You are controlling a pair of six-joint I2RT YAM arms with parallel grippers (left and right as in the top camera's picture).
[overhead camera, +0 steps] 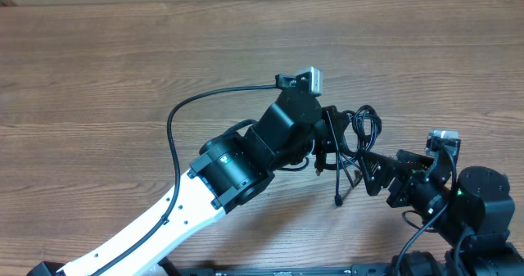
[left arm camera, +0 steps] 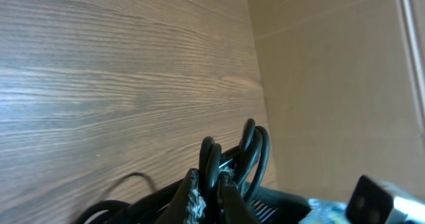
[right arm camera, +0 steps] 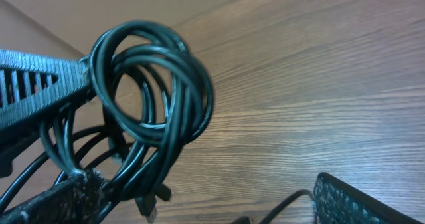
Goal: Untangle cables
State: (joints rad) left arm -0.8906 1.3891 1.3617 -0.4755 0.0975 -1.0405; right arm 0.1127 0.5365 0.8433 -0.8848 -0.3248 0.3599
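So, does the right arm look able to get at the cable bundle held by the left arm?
Probably yes. The right end effector is open and close beside the cables, whose coiled loops face it with nothing in between. The left end effector, shut on them, leaves those loops exposed.

Work surface: 1 table (overhead camera: 98, 63) with a brown wood-grain top and a matte finish, the grain running along its length. Beyond the far edge stands a plain tan panel (left arm camera: 332, 84), flat, crossed by 1 faint crease; whether it is wall or board cannot be determined. Lighting is even and diffuse, with soft shadows.
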